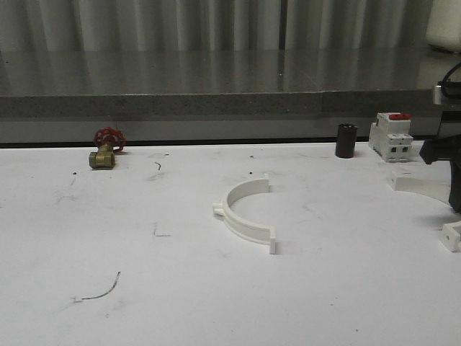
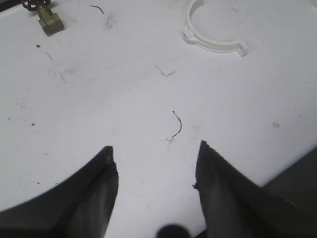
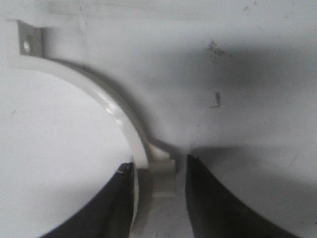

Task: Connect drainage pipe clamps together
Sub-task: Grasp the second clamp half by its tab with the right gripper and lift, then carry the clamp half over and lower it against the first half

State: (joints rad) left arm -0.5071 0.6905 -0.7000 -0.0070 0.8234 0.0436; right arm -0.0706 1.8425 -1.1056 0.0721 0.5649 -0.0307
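One white drainage pipe clamp [image 1: 245,216] lies flat in the middle of the table, and it is also at the far side of the left wrist view [image 2: 213,42]. My left gripper [image 2: 157,163] hangs open over bare table, well short of it. The second drainage pipe clamp [image 1: 421,186] lies at the table's right edge. My right gripper [image 1: 454,180] is down on it. In the right wrist view its jaws [image 3: 160,171] straddle this clamp's [image 3: 99,94] band at a small lug. One finger touches the band. A thin gap shows at the other finger.
A brass valve with a red handwheel [image 1: 106,150] sits at the back left, also in the left wrist view [image 2: 49,22]. At the back right stand a dark cylinder [image 1: 346,140] and a white breaker with a red top [image 1: 391,135]. A raised grey ledge [image 1: 216,104] bounds the far side.
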